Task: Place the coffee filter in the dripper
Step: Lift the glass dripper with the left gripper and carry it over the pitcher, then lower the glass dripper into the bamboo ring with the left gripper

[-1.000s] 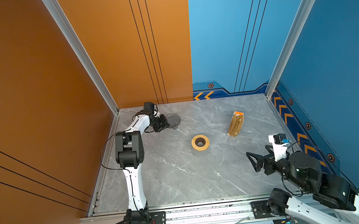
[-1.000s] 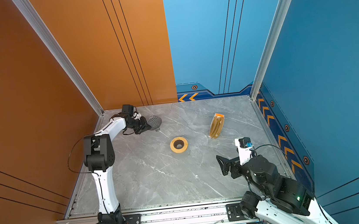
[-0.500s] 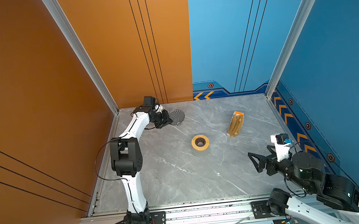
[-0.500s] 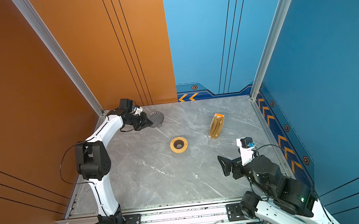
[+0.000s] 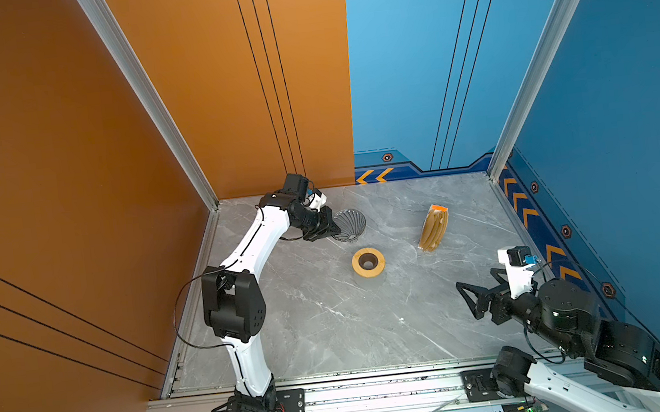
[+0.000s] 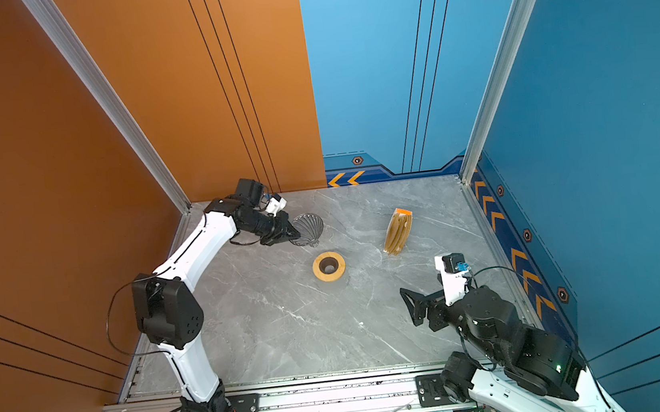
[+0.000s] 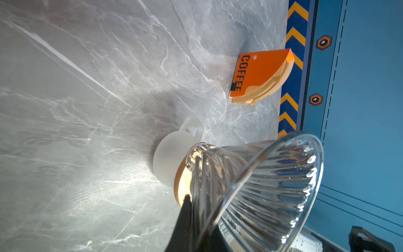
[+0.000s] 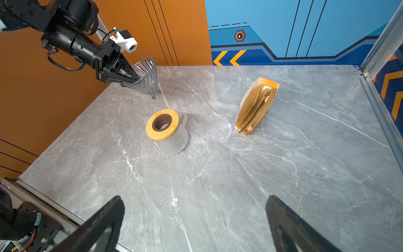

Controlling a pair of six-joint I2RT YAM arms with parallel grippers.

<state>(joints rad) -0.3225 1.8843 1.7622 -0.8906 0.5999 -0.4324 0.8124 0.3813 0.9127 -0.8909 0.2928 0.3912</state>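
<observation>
left gripper (image 8: 134,77) pinches the rim wall of the dripper (image 8: 150,74), a smoky, ribbed, see-through cone with its narrow stem pointing downward. ahead of its tips stands a frosted jug (image 8: 174,144) capped by a flat wooden ring (image 8: 164,135). right gripper (image 5: 470,300) hangs spread wide, holding nothing. ahead of it lie bare marbled table (image 8: 283,174) and an upright tan paper filter bundle (image 8: 255,109).

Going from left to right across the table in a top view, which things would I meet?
From the left: left gripper → dripper in its grip → wooden ring → bundle of filters → right gripper.
</observation>
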